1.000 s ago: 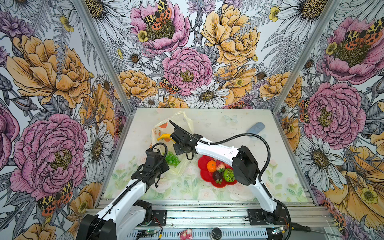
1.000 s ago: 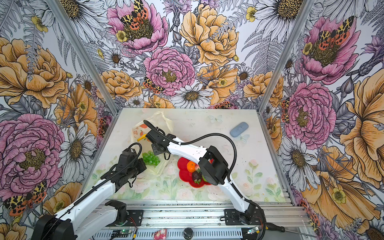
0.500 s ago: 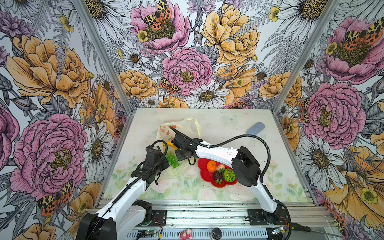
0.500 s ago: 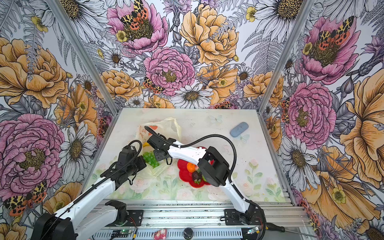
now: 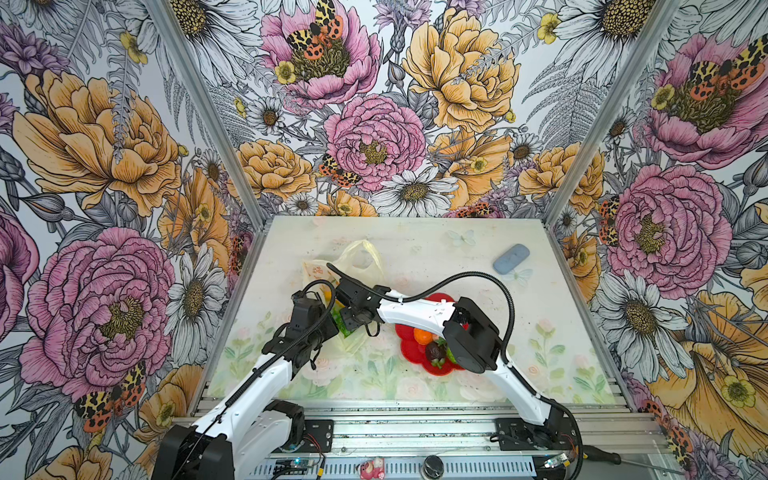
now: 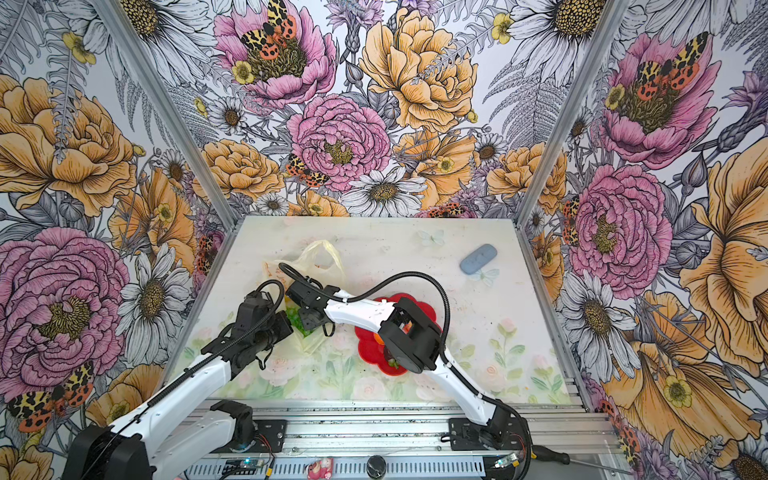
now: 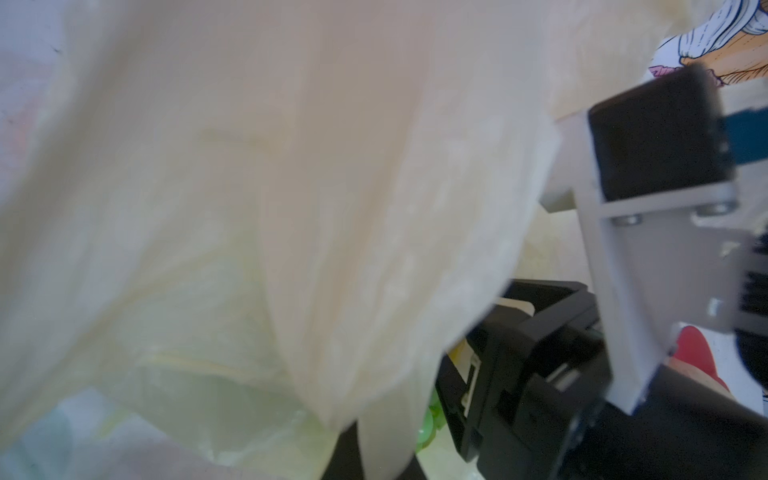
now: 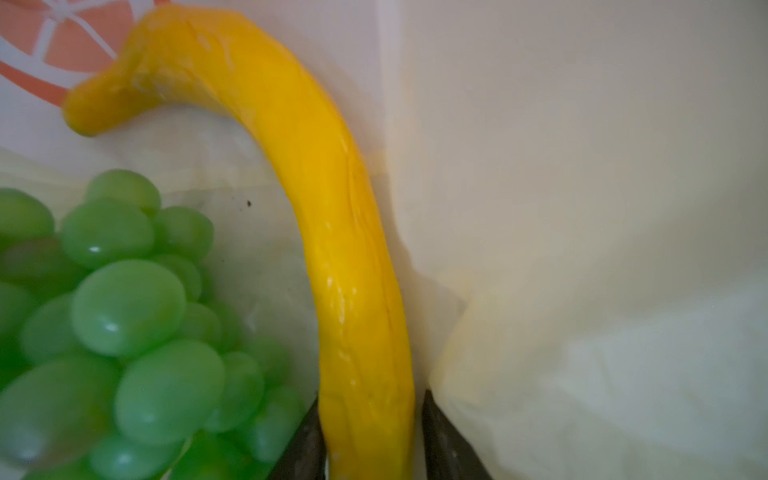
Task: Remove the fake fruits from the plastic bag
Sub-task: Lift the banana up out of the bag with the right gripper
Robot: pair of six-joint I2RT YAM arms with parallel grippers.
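Between right claw (image 8: 370,415) fingers (image 8: 307,440): banana (image 8: 340,232). Tips stand apart, flanking one end; clamped or not, can't tell. Grapes (image 8: 124,307) sit just beside banana, both inside bag (image 5: 318,270), left of centre on table (image 5: 457,257). Right arm reaches across over red plate (image 5: 415,353) into bag mouth. Left claw (image 7: 376,453) closed, pinching bag film. Left arm stretched forward, wrist beside right wrist.

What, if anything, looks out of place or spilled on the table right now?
Nothing spilled or damaged. The one stray item is a grey-blue oblong object lying alone near the far right corner of the table, well apart from the plastic bag and red plate. It is no fruit.
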